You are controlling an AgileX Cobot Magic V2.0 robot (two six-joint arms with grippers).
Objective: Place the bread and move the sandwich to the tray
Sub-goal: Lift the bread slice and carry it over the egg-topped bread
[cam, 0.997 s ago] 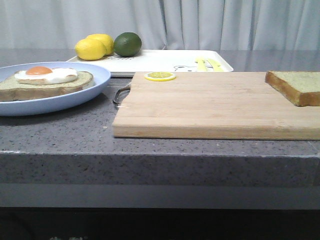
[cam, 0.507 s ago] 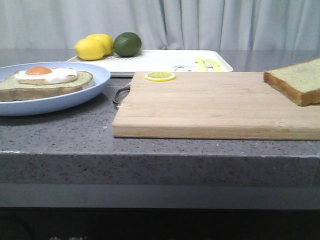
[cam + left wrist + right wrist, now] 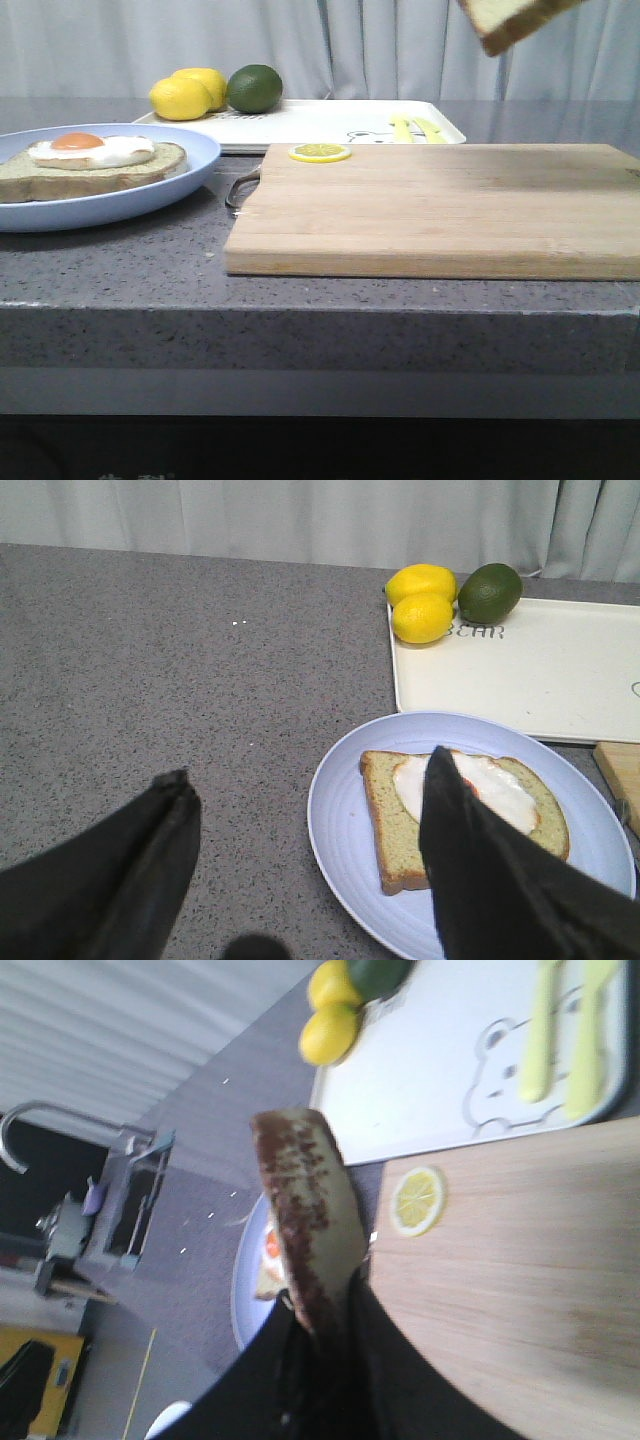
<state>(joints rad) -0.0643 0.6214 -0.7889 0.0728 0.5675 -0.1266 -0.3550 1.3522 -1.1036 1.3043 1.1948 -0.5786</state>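
Observation:
The bread [image 3: 510,20], a thick brown-crusted slice, hangs tilted high above the right end of the wooden cutting board [image 3: 440,205], partly cut off by the frame. In the right wrist view my right gripper [image 3: 325,1310] is shut on the bread [image 3: 305,1200], held edge-on. The sandwich [image 3: 90,160], bread topped with a fried egg, lies on a light-blue plate [image 3: 150,195] at the left. My left gripper [image 3: 308,780] is open and empty above the counter, one finger overlapping the sandwich [image 3: 385,810] in that view. The white tray [image 3: 330,120] lies behind the board.
Two lemons [image 3: 185,95] and an avocado [image 3: 255,88] sit on the tray's far left corner. A lemon slice [image 3: 320,152] rests on the board's back left corner. A sink with a faucet [image 3: 60,1120] lies beyond the plate. The counter's front edge is near.
The bread has risen from the right end of the cutting board to high above it, tilting as it went. The sandwich, plate and tray have not moved.

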